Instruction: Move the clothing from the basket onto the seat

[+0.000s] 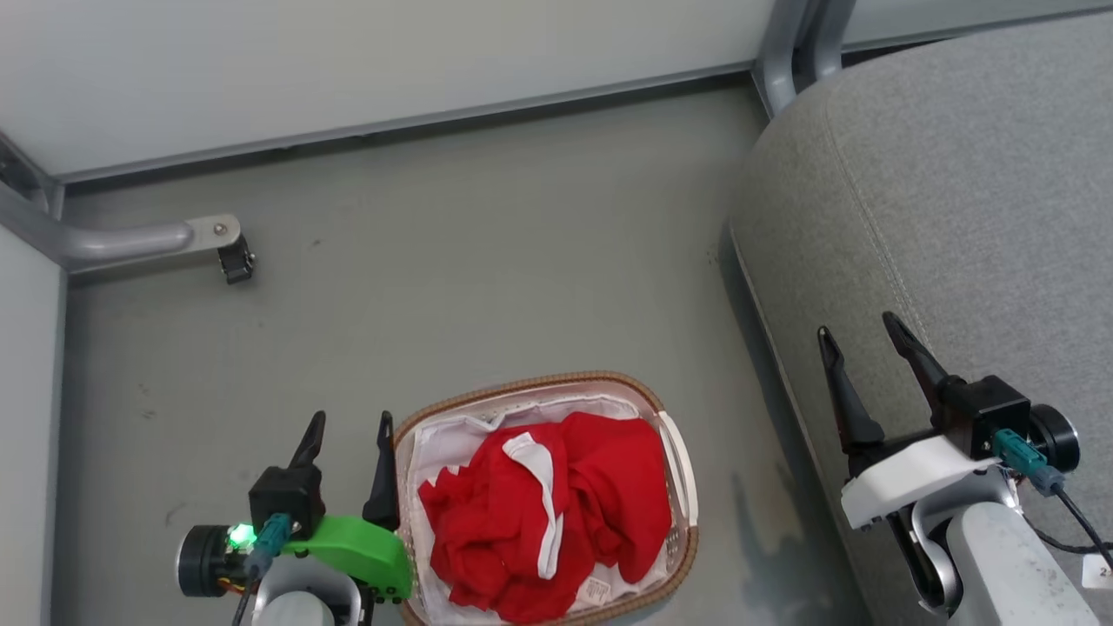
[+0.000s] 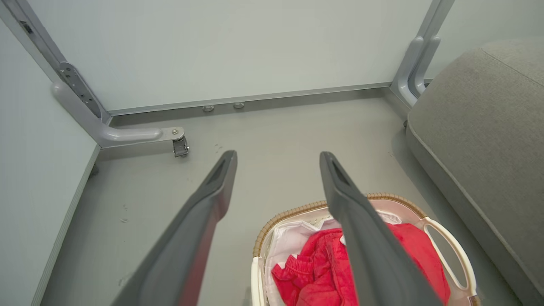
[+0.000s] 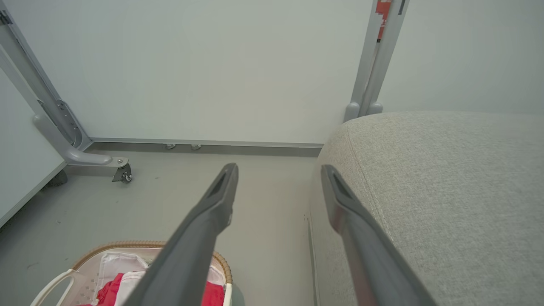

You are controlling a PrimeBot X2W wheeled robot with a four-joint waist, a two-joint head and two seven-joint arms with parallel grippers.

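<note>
Bright, even, diffuse light. A soft shadow lines the floor beside the seat. Wrist views bow straight lines near edges.

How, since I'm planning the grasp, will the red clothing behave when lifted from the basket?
The clothing lies crumpled in soft folds, so it will likely flop and drape. Thin fabric suggests it is light. Heaped in the basket, its layers may lift unevenly.
</note>
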